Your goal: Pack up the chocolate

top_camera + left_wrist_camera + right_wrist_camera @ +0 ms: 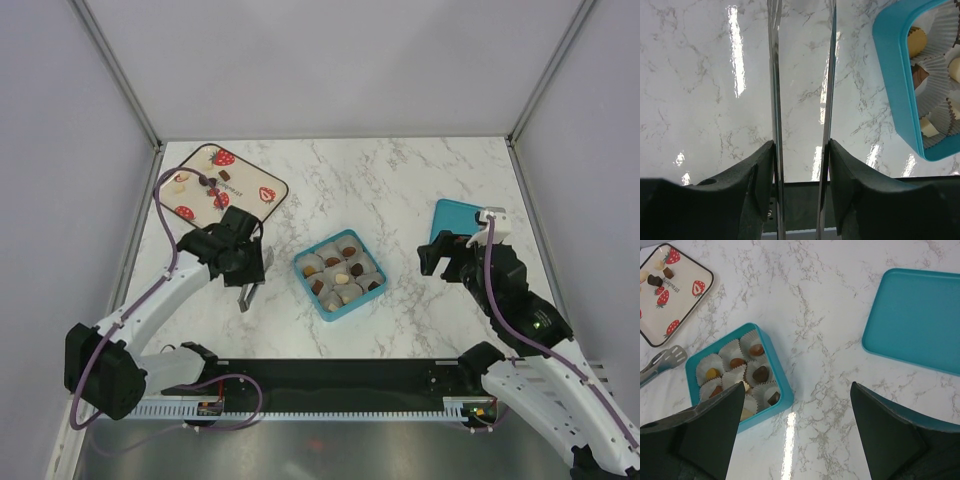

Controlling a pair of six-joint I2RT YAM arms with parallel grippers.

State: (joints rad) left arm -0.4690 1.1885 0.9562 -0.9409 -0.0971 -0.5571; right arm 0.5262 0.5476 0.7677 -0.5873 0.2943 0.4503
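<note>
Several chocolates point(342, 279) sit in white paper cups inside the teal box point(330, 312), also seen in the right wrist view point(782, 385) and at the right of the left wrist view point(890, 75). A few more chocolates point(224, 175) lie on the strawberry tray point(245, 180). My left gripper point(250, 265) is half open around metal tongs point(247, 293); their two blades point(775, 75) stand apart and hold nothing, over bare marble left of the box. My right gripper point(440, 255) is open and empty above the table between box and lid point(797, 390).
The teal lid point(455, 222) lies flat at the right, also in the right wrist view point(915, 320). The strawberry tray point(685, 277) is at the back left. A black rail runs along the near edge point(330, 375). Walls enclose three sides.
</note>
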